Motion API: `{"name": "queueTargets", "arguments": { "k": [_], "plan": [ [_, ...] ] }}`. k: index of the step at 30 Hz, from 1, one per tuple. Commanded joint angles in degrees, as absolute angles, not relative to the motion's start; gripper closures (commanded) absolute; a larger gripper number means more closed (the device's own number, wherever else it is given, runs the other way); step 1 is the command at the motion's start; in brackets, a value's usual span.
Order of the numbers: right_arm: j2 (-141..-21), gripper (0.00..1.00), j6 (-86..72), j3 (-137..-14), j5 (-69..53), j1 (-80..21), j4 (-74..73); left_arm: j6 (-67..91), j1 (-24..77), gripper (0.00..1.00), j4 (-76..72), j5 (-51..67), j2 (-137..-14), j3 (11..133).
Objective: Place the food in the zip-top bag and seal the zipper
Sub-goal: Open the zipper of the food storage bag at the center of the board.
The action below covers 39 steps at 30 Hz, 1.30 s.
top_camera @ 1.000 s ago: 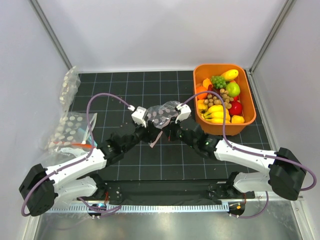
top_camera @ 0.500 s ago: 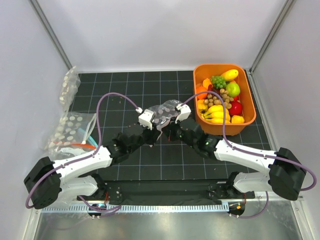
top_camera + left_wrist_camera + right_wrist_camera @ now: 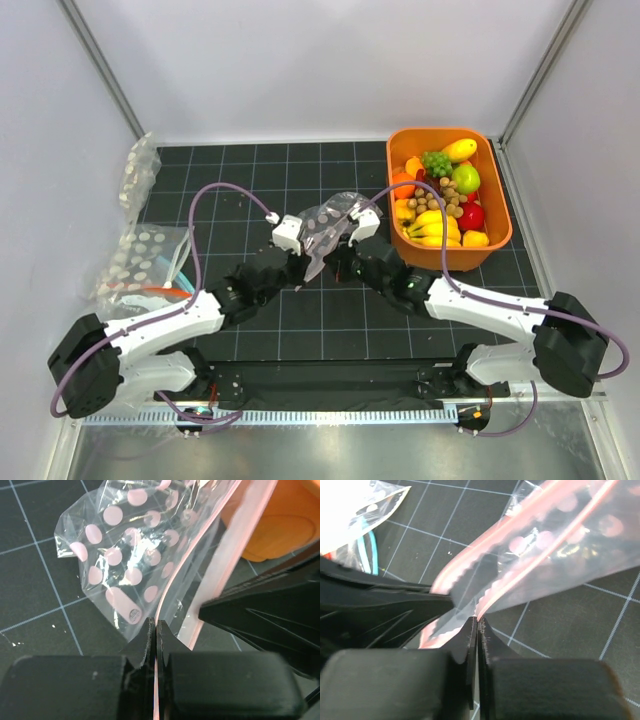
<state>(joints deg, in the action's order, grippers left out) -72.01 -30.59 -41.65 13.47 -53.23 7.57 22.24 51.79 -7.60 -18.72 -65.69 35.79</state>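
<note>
The left claw and right claw are each clamped on the zipper of the zip-top bag. The food lies in the orange tub alongside.

The bag was clear with pale pink dots, its zipper pink. At 2 o'clock the orange tub held yellow, green, red, orange and brown food. The tabletop was black with a pale grid.

zip-top bag: worktop centre, between left end effector and right end effector
food: in tub, far right corner
spare bags: left edge
</note>
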Motion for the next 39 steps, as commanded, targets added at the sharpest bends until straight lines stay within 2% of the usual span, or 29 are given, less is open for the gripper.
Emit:
{"name": "queueTargets", "arguments": {
  "k": [1, 2, 3, 4, 7, 14, 23, 26, 33, 34, 36, 37, 38, 39],
  "plan": [
    [-72.9, 0.9, -31.8, -44.7, 16.4, -52.4, 6.9, 22.8, 51.9, 1.0, -9.0, -20.6, -62.6, 36.4],
    [-73.0, 0.83, -32.0, -44.7, 16.3, -52.2, 6.9, 22.7, 51.9, 1.0, -9.6, -20.1, -62.1, 36.2],
    [-73.0, 0.7, -32.0, -44.7, 16.4, -52.2, 6.9, 22.6, 51.9, 1.0, -9.8, -19.9, -61.8, 35.9],
    [-72.9, 0.63, -31.9, -44.6, 16.4, -52.1, 6.9, 22.5, 51.9, 1.0, -9.9, -19.2, -61.7, 35.8],
    [-72.5, 0.51, -31.9, -44.4, 17.0, -51.9, 6.9, 22.4, 52.0, 1.0, -10.3, -17.8, -61.5, 35.7],
    [-70.8, 0.45, -32.1, -43.0, 17.7, -51.7, 8.0, 22.4, 52.0, 1.0, -11.2, -12.8, -63.1, 36.4],
    [-68.6, 0.44, -33.7, -41.8, 21.1, -50.9, 7.7, 20.0, 54.3, 1.0, -10.8, -11.1, -65.8, 38.1],
    [-68.5, 0.47, -34.4, -41.5, 21.5, -50.0, 7.6, 19.8, 54.8, 1.0, -10.8, -11.1, -65.8, 38.2],
    [-68.9, 0.74, -35.8, -41.4, 21.8, -48.6, 6.2, 20.5, 54.8, 1.0, -9.2, -16.3, -64.3, 38.0],
    [-68.9, 0.81, -35.7, -41.6, 21.8, -48.6, 6.2, 20.5, 54.8, 1.0, -8.8, -16.9, -64.2, 37.9],
    [-69.2, 0.88, -35.4, -41.7, 21.4, -48.6, 6.0, 20.6, 54.8, 1.0, -8.5, -19.1, -63.5, 37.7],
    [-69.3, 0.97, -34.5, -41.9, 21.0, -48.6, 6.0, 20.8, 54.8, 1.0, -7.7, -20.2, -63.5, 37.9],
    [-69.5, 0.99, -33.6, -42.3, 20.2, -48.7, 5.7, 20.9, 54.8, 1.0, -7.2, -22.1, -63.4, 38.0],
    [-69.8, 0.99, -32.7, -42.6, 18.5, -49.3, 5.8, 20.9, 54.8, 0.95, -6.8, -22.8, -63.1, 38.1]
  ]
}}
